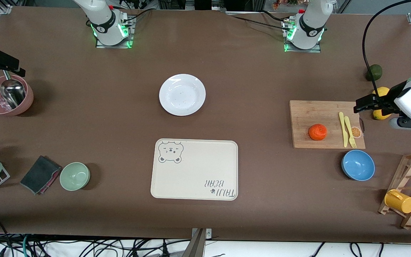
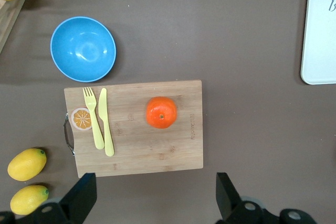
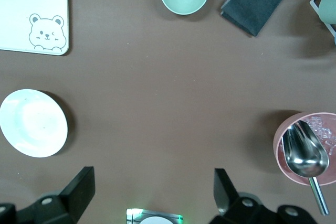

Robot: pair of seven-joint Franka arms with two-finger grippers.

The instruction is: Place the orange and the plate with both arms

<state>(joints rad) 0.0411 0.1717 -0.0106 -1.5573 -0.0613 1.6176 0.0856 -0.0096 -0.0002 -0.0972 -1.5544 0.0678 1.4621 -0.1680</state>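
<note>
From the front, your white plate (image 1: pixel 182 94) lies bare above the bear tray (image 1: pixel 194 169); take its glossy, breakable rim. Your left wrist shows the left gripper (image 2: pixel 156 195) wide open, empty, over the cutting board (image 2: pixel 134 127) edge; the orange (image 2: pixel 161 112) is firm, rolls easily. Your right gripper (image 3: pixel 155 192) hangs spread, empty.

brown table (image 1: pixel 120 107), tangled cables (image 1: pixel 84 248) at its edge

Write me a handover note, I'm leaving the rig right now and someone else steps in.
Left claw: open, empty, up over the cutting board's edge by the lemons.
Right claw: open, empty, up near the pink bowl.
Orange: on the cutting board.
Plate: on the table, farther from the front camera than the tray.
Done: nothing.
Left: pick and place both.
</note>
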